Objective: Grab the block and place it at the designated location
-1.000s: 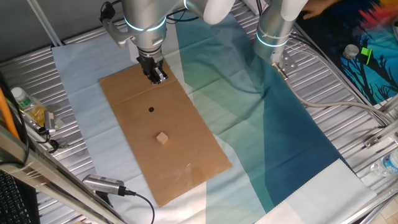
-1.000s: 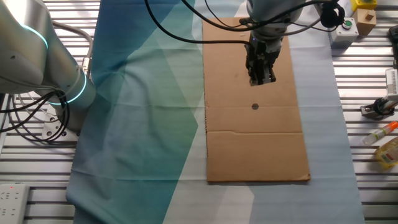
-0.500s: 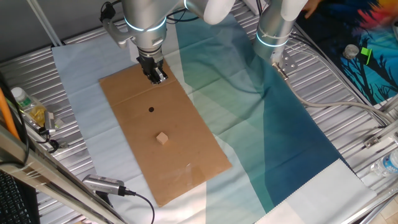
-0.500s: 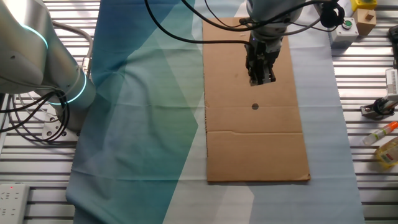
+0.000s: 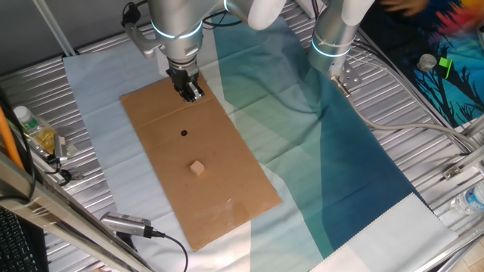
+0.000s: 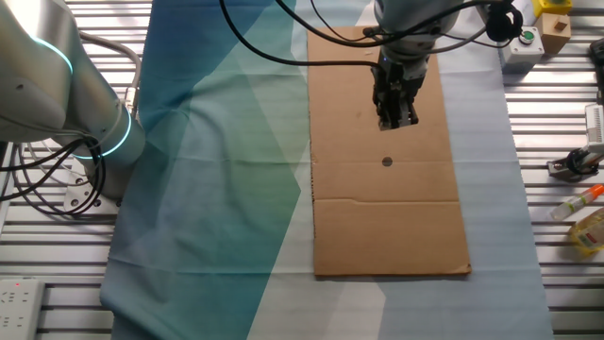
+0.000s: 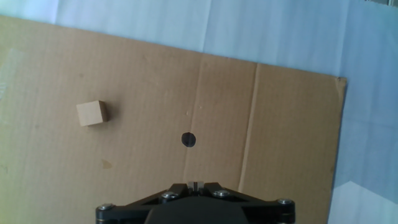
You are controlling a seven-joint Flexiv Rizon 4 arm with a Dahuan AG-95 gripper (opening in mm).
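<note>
The block (image 5: 197, 168) is a small tan wooden cube lying on the brown cardboard sheet (image 5: 227, 204); the hand view has it at the left (image 7: 91, 113). The designated location is a black dot (image 5: 184, 134) on the same sheet, between the block and the gripper, and it sits mid-frame in the hand view (image 7: 188, 139). My gripper (image 5: 190, 91) hangs above the far end of the sheet, shut and holding nothing, well clear of the block. In the other fixed view the gripper (image 6: 396, 118) hides the block, and the dot (image 6: 386, 161) shows just below it. The fingertips (image 7: 196, 185) meet at the bottom edge of the hand view.
A blue-green cloth (image 5: 333, 159) covers the table to the right of the sheet. A second arm's base (image 5: 333, 45) stands at the back. Bottles (image 5: 30, 128) and cables lie at the left edge. A bottle (image 6: 580, 203) and a box (image 6: 552, 28) lie at the other side.
</note>
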